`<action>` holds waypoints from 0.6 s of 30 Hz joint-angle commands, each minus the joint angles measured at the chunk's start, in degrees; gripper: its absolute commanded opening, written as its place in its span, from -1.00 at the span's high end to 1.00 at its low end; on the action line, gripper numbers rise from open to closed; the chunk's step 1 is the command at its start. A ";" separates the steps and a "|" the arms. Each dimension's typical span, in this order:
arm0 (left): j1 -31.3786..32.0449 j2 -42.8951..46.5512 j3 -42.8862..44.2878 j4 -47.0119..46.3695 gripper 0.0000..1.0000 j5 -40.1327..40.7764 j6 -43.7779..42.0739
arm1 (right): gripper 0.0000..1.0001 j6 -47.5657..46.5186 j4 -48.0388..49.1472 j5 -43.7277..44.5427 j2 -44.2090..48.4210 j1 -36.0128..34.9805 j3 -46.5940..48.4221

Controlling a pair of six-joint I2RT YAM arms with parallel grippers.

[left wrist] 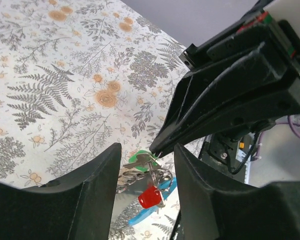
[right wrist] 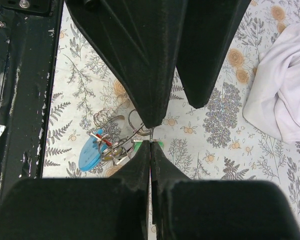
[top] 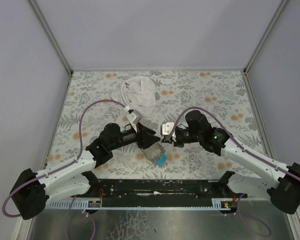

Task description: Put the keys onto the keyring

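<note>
**Pinching the green key, threading not yet done**

Your right gripper (right wrist: 150, 145) has its jaws pressed together, seemingly on the green key (left wrist: 139, 158). Your left gripper (right wrist: 176, 112) stands spread, straddling the bunch. The red key (left wrist: 150, 196), keyring (right wrist: 136, 121) and blue tag (right wrist: 90, 154) hang tangled above the table (left wrist: 65, 75). Next, I'd say, steady the ring with your left and feed the key in.

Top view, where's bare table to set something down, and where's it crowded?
Free: the far right of the table, from the white cloth to the right edge; a smaller patch between the cloth and the left edge. Crowded: the near middle, where the left gripper and right gripper meet over the keys and keyring.
</note>
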State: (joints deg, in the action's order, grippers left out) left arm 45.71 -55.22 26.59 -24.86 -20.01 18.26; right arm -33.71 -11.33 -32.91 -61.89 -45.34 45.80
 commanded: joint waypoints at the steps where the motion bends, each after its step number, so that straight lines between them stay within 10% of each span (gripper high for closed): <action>1: -0.09 0.12 3.79 9.21 0.07 1.22 5.97 | 1.00 -0.50 0.69 -0.84 0.02 -0.73 3.26; 18: -0.05 -1.88 8.95 18.81 0.28 -3.90 7.43 | 1.00 -0.12 0.96 -0.84 -0.51 -1.28 3.32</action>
State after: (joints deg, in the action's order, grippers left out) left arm 45.71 -56.42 33.85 -6.92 -20.95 24.84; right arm -33.85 -11.55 -32.93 -62.33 -45.78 46.02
